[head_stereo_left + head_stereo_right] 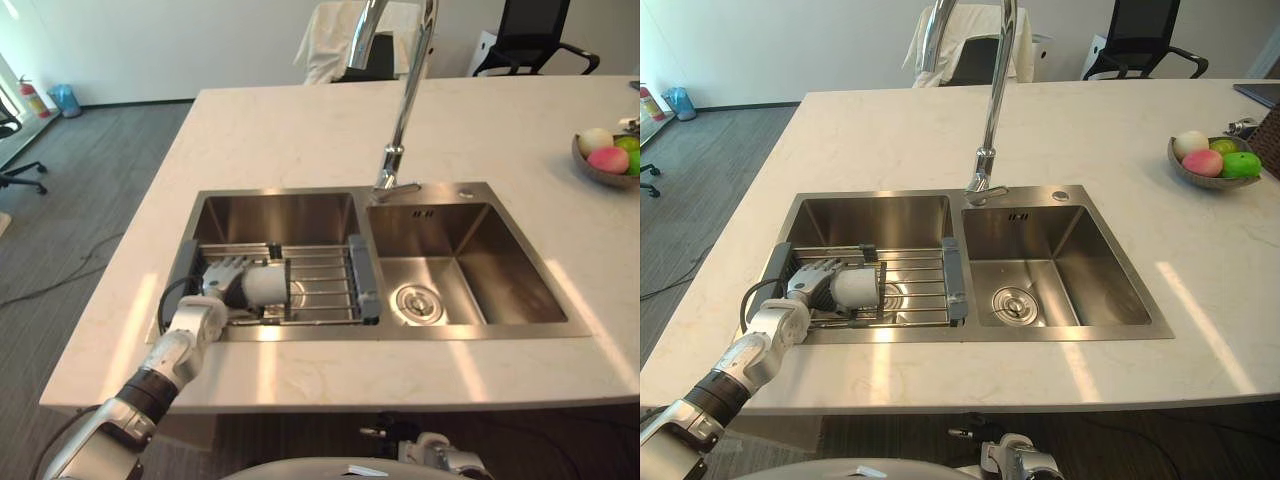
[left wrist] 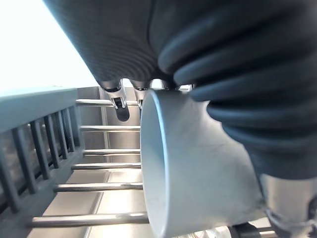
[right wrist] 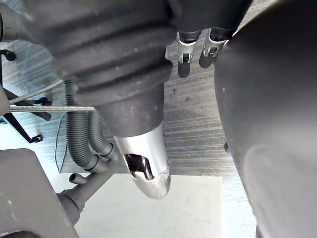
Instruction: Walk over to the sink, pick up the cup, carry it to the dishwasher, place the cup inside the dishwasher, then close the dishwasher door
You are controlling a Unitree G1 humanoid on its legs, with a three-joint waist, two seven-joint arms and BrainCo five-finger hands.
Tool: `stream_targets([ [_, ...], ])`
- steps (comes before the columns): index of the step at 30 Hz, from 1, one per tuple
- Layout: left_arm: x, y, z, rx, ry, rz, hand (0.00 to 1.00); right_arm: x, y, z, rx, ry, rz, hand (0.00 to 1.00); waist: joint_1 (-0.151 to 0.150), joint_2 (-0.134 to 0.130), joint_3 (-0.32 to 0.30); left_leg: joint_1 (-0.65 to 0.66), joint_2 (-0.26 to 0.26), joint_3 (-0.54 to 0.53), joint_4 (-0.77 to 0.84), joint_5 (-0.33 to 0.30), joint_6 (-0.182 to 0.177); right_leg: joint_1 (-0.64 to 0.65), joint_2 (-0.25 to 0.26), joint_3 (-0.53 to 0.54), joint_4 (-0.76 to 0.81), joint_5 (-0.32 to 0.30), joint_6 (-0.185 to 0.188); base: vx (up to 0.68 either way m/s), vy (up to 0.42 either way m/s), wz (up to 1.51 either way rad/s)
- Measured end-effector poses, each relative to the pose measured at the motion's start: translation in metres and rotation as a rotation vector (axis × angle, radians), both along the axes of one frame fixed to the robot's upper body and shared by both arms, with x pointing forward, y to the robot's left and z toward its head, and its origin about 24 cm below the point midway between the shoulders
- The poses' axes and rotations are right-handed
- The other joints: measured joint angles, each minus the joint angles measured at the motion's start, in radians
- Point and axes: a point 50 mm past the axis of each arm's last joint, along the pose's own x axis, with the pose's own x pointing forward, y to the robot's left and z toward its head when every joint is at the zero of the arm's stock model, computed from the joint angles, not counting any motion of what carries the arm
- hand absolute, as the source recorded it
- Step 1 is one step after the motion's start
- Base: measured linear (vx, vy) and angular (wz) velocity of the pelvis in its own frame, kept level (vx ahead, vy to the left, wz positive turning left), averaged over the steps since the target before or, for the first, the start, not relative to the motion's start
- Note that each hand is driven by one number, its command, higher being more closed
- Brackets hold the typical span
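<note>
A pale cup (image 1: 265, 285) lies on its side on the wire rack (image 1: 330, 285) across the left basin of the steel sink (image 1: 280, 215). My left hand (image 1: 222, 272) reaches down into that basin and lies against the cup's left side. In the left wrist view the cup (image 2: 198, 173) sits close under the palm, and the fingers (image 2: 120, 106) reach past its rim (image 2: 144, 148) without wrapping it. The cup still rests on the rack bars. My right hand (image 3: 148, 168) hangs low over the floor, fingers relaxed, holding nothing.
A tall chrome faucet (image 1: 400, 110) rises behind the divider between the basins. The right basin (image 1: 480, 270) has a drain (image 1: 417, 302). A bowl of fruit (image 1: 610, 158) stands at the counter's right edge. Office chairs (image 1: 530, 35) stand beyond the counter.
</note>
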Motion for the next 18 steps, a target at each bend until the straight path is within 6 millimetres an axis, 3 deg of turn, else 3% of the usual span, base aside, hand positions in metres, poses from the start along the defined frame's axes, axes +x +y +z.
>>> stream_targets([
  [18, 0.0007, -0.0032, -0.0088, 0.045, 0.041, -0.028, 0.00, -0.0010, -0.0002, -0.0005, -0.003, 0.023, 0.025, 0.00, -0.006, 0.006, -0.009, 0.011, 0.000, 0.006, 0.000, -0.008, -0.003, 0.013, 0.002, 0.006, -0.011, 0.000, 0.000, 0.00, -0.001, 0.00],
])
